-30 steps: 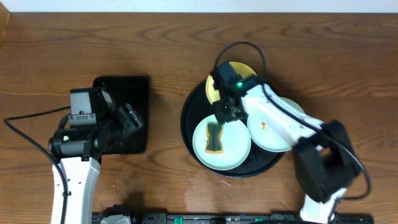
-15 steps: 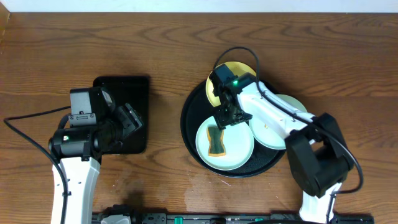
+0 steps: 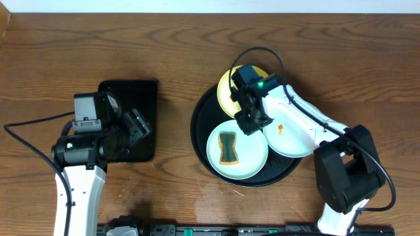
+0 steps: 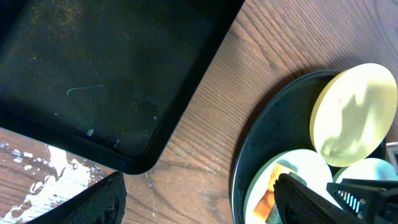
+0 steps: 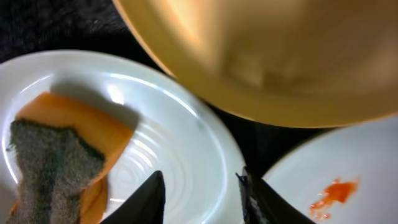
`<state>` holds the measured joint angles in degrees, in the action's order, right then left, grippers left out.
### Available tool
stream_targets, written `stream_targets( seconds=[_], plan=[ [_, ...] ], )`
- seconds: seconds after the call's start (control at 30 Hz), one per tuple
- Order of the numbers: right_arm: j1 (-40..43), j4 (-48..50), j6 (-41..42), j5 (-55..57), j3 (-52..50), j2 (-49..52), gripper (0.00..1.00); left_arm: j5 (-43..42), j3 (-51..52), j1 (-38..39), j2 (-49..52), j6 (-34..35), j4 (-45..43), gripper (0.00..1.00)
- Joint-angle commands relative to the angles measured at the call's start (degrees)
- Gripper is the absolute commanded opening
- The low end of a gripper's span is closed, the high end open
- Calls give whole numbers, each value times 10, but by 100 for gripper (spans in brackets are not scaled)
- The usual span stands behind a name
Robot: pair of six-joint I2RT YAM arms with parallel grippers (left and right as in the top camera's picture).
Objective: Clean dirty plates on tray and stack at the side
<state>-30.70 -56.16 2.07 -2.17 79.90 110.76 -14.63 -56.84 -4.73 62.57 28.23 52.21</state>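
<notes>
The round black tray (image 3: 199, 128) holds three plates. A pale yellow plate (image 3: 228, 90) lies at its back, also in the left wrist view (image 4: 354, 112) and the right wrist view (image 5: 267, 56). A mint-white plate (image 3: 252, 157) at the front carries an orange sponge with a dark scrub face (image 3: 228, 147), also in the right wrist view (image 5: 56, 162). A second mint-white plate (image 3: 295, 134) at the right has an orange smear (image 5: 336, 190). My right gripper (image 3: 250, 122) is open, its fingers (image 5: 202, 199) astride the front plate's right rim (image 5: 217, 149). My left gripper (image 3: 139, 126) is open and empty.
A rectangular black tray (image 3: 128, 92) lies at the left under my left gripper and fills the top left of the left wrist view (image 4: 93, 74). Light glares off the wood beside it. Bare wooden table (image 3: 174, 59) lies between the two trays.
My right gripper has moved right, from over the sponge to the front plate's right rim. That plate has shifted slightly right. The left arm has not moved.
</notes>
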Motion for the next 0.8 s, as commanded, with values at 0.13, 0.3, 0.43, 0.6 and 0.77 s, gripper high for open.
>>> stream_targets(
  seconds=[0.13, 0.3, 0.43, 0.6, 0.77],
  plan=[
    [2, 14, -19, 9, -32, 6, 47, 4, -4, -2, -1, -8, 1, 77],
    [3, 32, -22, 43, -38, 7, 50, 4, -4, -2, -1, -8, 0, 77],
    [3, 33, -22, 20, -42, 12, 46, 3, -4, -2, -1, -8, 3, 77],
    [3, 34, -22, 19, -47, 35, 40, 3, -4, -2, -1, -10, 10, 77],
    [3, 35, -22, -7, -47, 61, 25, -51, -4, -2, -1, -76, 12, 77]
  ],
)
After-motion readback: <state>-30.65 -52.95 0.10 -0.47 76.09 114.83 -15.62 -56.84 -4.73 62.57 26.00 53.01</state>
